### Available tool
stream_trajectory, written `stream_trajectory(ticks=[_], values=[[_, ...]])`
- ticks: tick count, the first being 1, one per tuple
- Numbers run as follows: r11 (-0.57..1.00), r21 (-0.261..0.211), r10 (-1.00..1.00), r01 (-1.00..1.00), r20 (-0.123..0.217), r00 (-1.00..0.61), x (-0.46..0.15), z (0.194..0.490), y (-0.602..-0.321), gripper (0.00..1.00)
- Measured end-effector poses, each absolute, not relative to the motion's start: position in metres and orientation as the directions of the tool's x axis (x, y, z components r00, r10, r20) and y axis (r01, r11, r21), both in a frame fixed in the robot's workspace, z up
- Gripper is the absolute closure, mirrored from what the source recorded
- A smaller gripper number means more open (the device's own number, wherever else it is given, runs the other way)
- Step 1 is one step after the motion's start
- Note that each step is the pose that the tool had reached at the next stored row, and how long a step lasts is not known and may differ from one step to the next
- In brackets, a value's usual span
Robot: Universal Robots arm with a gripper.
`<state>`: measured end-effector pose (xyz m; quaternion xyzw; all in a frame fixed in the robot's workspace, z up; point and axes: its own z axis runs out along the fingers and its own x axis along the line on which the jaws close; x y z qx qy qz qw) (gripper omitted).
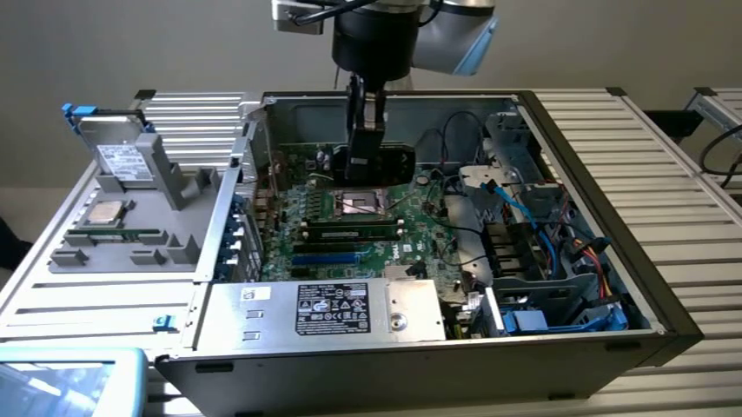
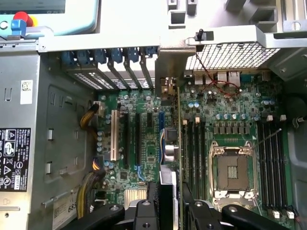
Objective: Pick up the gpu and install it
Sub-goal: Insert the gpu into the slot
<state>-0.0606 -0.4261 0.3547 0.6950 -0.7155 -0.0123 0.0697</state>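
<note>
Exterior view: your gripper [image 1: 367, 143] hangs inside the open case [image 1: 406, 373], jaws part-closed on the gpu [image 1: 392, 162]. The card sits clamped at the fingertips and appears to be clear above the motherboard [image 1: 304, 174].

Wrist view: the gpu [image 2: 169, 143] runs edge-on straight out from between the fingers [image 2: 144, 215]. Its silver bracket [image 2: 168, 72] is at the far end, close to the rear slot covers [image 2: 120, 64]. The expansion slots [image 2: 136, 139] lie just to one side of the card and the memory sticks [image 2: 194, 143] to the other.

Watch for the card coming down off-slot. If it does, the bracket could snag the rear frame, or the card could tilt in your grip and strike the memory sticks.
</note>
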Motion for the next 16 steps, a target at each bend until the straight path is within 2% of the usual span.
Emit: stream_trajectory(ticks=[16], values=[[0.034, 0.109, -0.996, -0.993, 0.082, -0.025, -0.072, 0.343, -0.428, 0.71]])
